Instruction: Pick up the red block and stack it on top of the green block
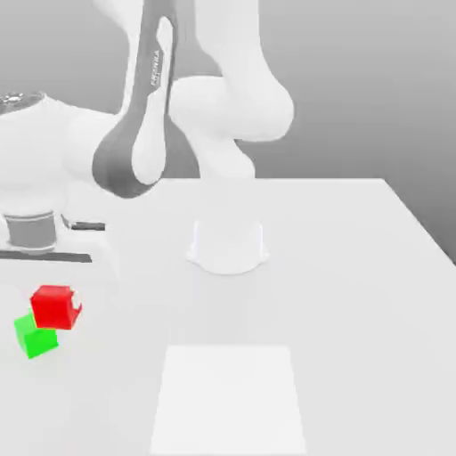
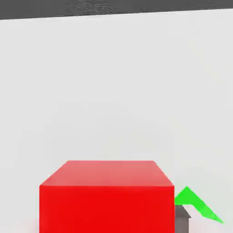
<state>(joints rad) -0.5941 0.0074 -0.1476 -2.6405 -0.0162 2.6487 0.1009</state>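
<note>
Small bright red cube (image 1: 55, 306), plain matte faces, carried in the closed pincer (image 1: 58, 312) just above and partly over the small bright green matte cube (image 1: 36, 337) at the exterior view's left, evidently poised for stacking. The green cube rests on the smooth white table (image 1: 356, 294). A flat pale square patch (image 1: 230, 399) lies well apart.

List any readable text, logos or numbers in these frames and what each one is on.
"FRANKA": vertical white lettering on the grey panel of the arm in the exterior view; a smaller line under it is too small to read.
Red block, green block, table: no text or marks.
</note>
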